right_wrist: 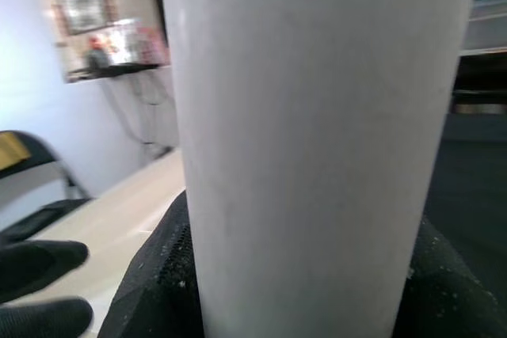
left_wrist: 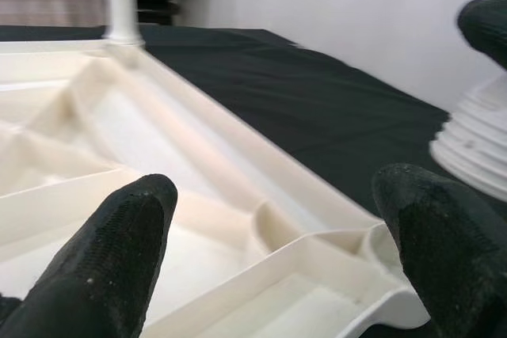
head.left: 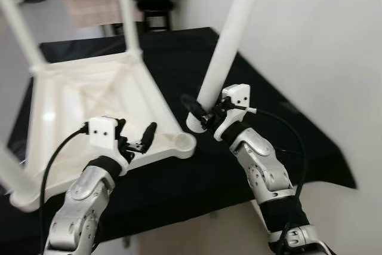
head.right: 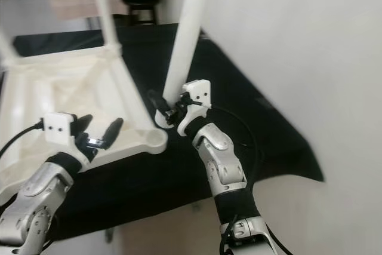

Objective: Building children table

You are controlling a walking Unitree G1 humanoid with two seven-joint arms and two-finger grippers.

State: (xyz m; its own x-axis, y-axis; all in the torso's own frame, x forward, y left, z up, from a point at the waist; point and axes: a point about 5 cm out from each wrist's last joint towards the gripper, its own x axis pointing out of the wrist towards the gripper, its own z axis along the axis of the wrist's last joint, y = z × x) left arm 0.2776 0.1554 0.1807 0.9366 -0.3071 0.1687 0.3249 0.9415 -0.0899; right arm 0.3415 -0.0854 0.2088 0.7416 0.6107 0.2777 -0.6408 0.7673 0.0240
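Note:
A white children's table top [head.left: 89,100] lies upside down on a black cloth, with legs standing up from its far corners. My right gripper [head.left: 200,114] is shut on a loose white table leg [head.left: 230,34], held tilted with its threaded end just beside the empty corner socket [head.left: 181,143]. In the right wrist view the leg [right_wrist: 317,140] sits between the black fingers [right_wrist: 154,282]. My left gripper [head.left: 136,135] hovers open over the table top's near edge, close to that socket, with the ribbed underside [left_wrist: 238,219] between its fingers.
The black cloth [head.left: 262,117] covers a low surface whose right edge runs along a white wall [head.left: 322,40]. A dark stool [head.left: 154,10] and shelves stand at the back. An attached leg [head.left: 126,10] rises from the far corner.

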